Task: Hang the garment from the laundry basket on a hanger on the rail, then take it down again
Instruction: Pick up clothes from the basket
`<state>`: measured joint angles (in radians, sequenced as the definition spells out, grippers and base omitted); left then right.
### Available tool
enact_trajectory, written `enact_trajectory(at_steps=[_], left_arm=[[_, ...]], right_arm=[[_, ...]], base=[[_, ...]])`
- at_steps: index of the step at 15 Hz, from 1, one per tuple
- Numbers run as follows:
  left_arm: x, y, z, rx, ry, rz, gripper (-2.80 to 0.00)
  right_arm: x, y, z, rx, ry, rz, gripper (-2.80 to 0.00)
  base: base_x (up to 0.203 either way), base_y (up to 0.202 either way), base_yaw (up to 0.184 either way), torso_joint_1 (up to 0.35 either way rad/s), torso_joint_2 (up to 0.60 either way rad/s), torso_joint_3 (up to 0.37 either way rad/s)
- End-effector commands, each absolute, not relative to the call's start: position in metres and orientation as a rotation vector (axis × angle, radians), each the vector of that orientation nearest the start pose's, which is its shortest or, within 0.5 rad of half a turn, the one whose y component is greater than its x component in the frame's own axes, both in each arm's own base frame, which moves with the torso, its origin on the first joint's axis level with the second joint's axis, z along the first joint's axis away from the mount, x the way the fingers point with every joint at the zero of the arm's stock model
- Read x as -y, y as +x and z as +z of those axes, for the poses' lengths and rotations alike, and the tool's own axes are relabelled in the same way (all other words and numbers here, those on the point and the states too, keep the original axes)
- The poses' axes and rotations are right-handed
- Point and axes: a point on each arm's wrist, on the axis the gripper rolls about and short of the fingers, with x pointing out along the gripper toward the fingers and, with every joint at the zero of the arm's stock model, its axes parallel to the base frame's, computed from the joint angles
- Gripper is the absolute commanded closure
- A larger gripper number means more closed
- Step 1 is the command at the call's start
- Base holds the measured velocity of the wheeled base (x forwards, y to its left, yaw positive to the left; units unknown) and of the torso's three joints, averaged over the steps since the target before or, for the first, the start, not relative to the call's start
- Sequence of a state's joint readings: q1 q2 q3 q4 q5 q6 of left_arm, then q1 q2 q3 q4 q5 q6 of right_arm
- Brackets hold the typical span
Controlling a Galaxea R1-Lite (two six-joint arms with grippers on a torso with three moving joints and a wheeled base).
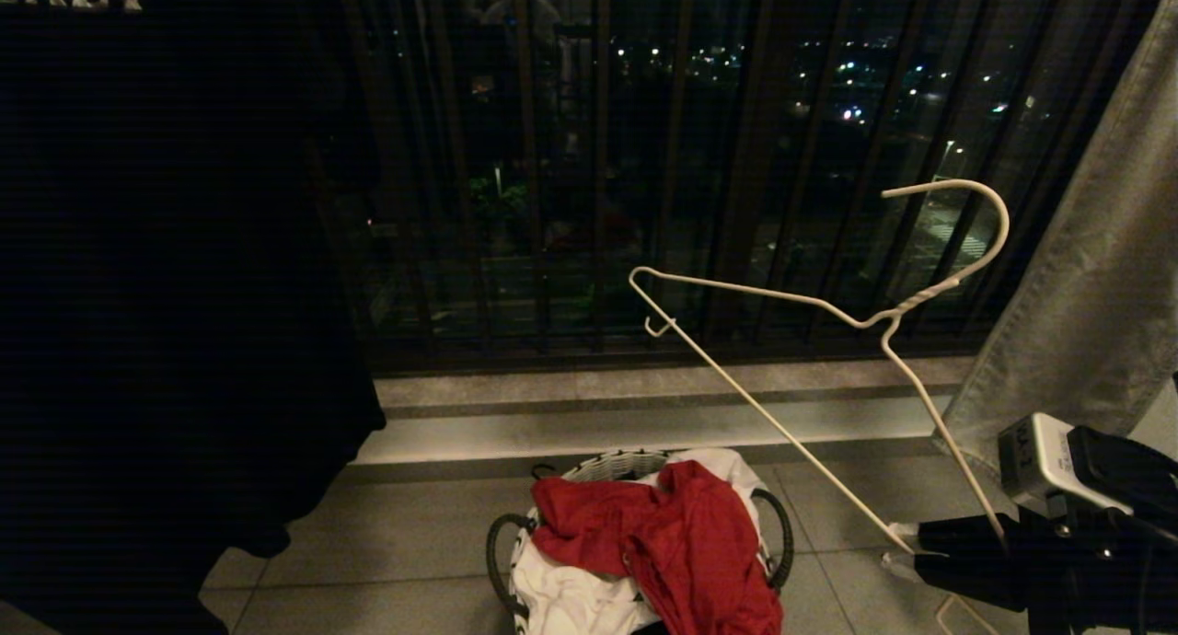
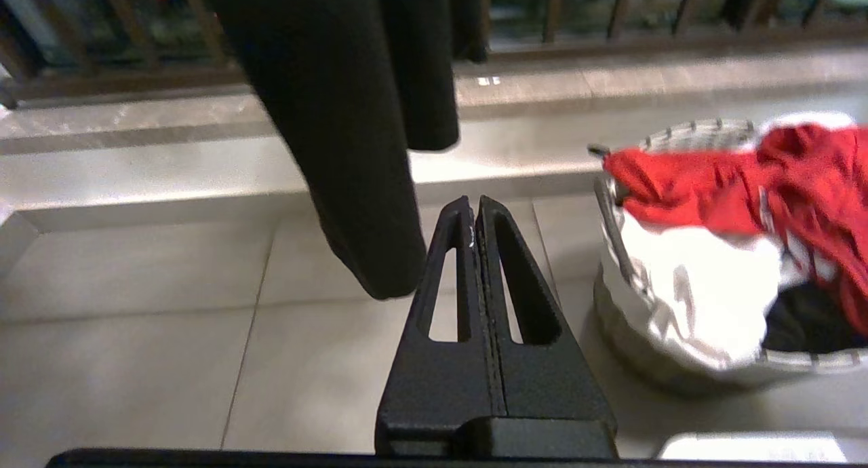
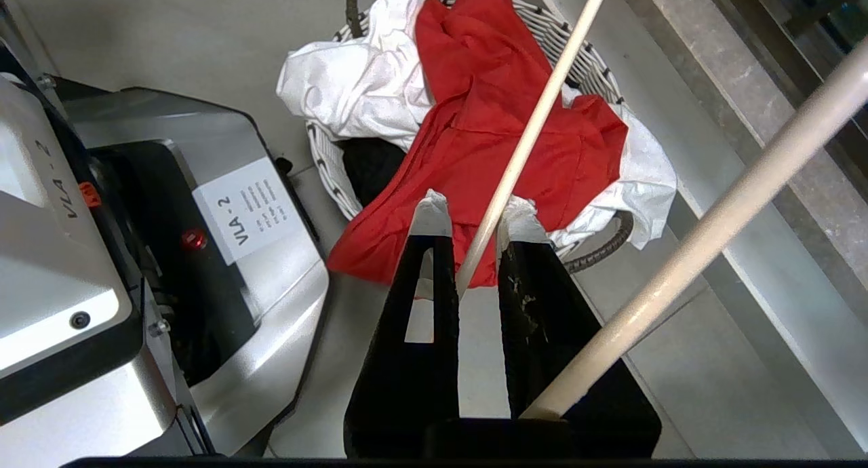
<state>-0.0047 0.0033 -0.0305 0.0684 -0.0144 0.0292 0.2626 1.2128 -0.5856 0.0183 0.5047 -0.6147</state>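
Claw work here belongs to the right arm: the right claw [image 3: 475,213] pinches the hanger [image 1: 828,308] by one thin white wire near a lower corner, its white-tipped fingers [image 3: 431,210] closed on either side of that wire. In the head view this claw sits at the lower right, and the hanger rises from it tilted up and to the left, the twisted neck and hook high against the dark window bars [image 1: 598,156]. A second run of the wire crosses close past the right wrist camera.

Below and to the left of the held hanger stands the laundry basket [image 1: 502,548] on the tiled floor [image 1: 386,534]. The garment [image 1: 672,534] lies crumpled on top of it, spilling over the near rim, with a white cloth [image 1: 561,598] under it.

The left claw [image 2: 475,207] is pressed together and holds nothing, hanging above the floor beside the basket, near a hanging black garment [image 2: 352,115]. A grey cloth [image 1: 1095,276] hangs at the far right.
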Motion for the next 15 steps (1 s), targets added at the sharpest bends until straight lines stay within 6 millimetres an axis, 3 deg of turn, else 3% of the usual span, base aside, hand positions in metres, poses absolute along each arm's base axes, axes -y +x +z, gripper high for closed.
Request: enact_trajectory(at_steps=[1, 4, 7, 11, 15], left_arm=[[0.001, -0.025, 0.092, -0.033, 0.027, -0.038, 0.0], [0.002, -0.017, 0.13, -0.055, -0.005, -0.087, 0.0], [0.003, 0.007, 0.167, -0.138, -0.018, -0.156, 0.0], [0.008, 0.062, 0.21, -0.272, -0.032, -0.318, 0.0], [0.037, 0.127, 0.223, -0.431, 0.013, -0.546, 0.0]], right_arm=[[-0.052, 0.153, 0.18, -0.405, -0.484, 0.916, 0.0], [-0.052, 0.153, 0.181, -0.401, -0.484, 0.912, 0.0], [-0.052, 0.153, 0.183, -0.392, -0.487, 0.907, 0.0], [-0.052, 0.157, 0.187, -0.362, -0.462, 0.878, 0.0], [-0.046, 0.168, 0.189, -0.361, -0.447, 0.829, 0.0]], base=[[0.0, 0.0, 0.0, 0.0, 0.0, 0.0], [0.0, 0.0, 0.0, 0.0, 0.0, 0.0], [0.0, 0.0, 0.0, 0.0, 0.0, 0.0], [0.0, 0.0, 0.0, 0.0, 0.0, 0.0], [0.0, 0.0, 0.0, 0.0, 0.0, 0.0]])
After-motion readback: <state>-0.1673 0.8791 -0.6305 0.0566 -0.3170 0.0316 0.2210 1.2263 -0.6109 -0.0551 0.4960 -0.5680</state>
